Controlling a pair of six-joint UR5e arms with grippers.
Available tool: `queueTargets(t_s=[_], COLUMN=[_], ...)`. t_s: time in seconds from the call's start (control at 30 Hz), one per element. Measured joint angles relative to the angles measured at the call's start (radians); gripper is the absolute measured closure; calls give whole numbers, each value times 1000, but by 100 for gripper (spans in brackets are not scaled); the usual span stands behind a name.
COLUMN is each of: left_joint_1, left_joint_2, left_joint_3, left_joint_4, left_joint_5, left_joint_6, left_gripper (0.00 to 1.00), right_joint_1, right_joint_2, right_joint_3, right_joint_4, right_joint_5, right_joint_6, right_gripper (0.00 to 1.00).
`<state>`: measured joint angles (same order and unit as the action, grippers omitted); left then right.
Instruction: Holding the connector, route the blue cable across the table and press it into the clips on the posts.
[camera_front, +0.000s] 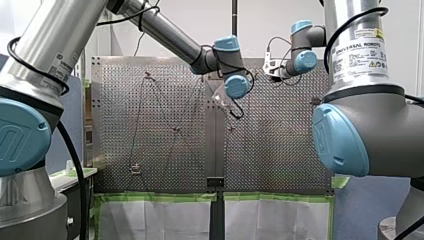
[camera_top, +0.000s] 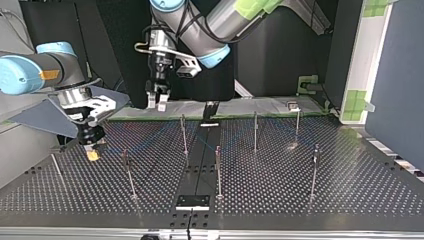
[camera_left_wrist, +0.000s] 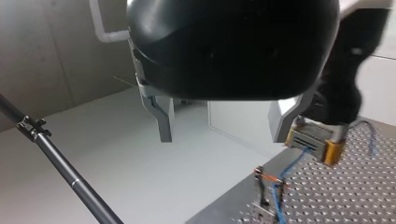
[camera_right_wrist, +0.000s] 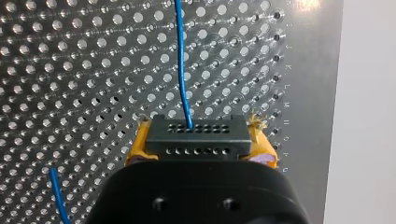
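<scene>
Right wrist view looks along the right claw (camera_right_wrist: 198, 140), whose yellow pads are clamped on the short ends of the black connector (camera_right_wrist: 195, 134). The connector's long axis runs from pad to pad, and its holed face points away from the claw. The blue cable (camera_right_wrist: 182, 60) leaves that face and runs straight ahead over the perforated table (camera_right_wrist: 70, 70).

In the top view my right arm comes in from the view's left with its wrist bent, so the claw points down, low over the table near that edge. I cannot tell whether the connector touches the surface.

My left arm reaches in from above. The left claw (camera_left_wrist: 223, 137) hangs pointing down, its fingers spread apart and holding nothing. Beyond it the cable slants down from the connector to a clip (camera_left_wrist: 268, 177) on a post (camera_left_wrist: 259, 191).
</scene>
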<state>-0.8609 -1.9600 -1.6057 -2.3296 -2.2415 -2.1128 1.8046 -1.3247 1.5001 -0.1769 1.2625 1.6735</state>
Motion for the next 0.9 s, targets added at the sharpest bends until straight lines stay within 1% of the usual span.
queueTargets(t_s=[0.3, 0.4, 0.53, 0.77, 0.9], left_joint_1=[3, 3, -5, -31, -41], left_joint_2=[-4, -14, -42, -107, -139], left_joint_3=[-77, -103, -136, -202, -234], left_joint_4=[78, 103, 137, 202, 235], left_joint_5=[5, 6, -3, -10, -26], left_joint_6=[-16, -27, -56, -120, -126], left_gripper=[0, 0, 0, 0, 0], right_joint_1=[-2, -4, -7, -9, -11], right_joint_2=[0, 1, 1, 2, 3], right_joint_3=[1, 2, 3, 3, 3], right_joint_4=[0, 0, 0, 0, -1], right_joint_5=[0, 0, 0, 0, 0], right_joint_6=[0, 0, 0, 0, 0], right_gripper=[100, 100, 100, 100, 100])
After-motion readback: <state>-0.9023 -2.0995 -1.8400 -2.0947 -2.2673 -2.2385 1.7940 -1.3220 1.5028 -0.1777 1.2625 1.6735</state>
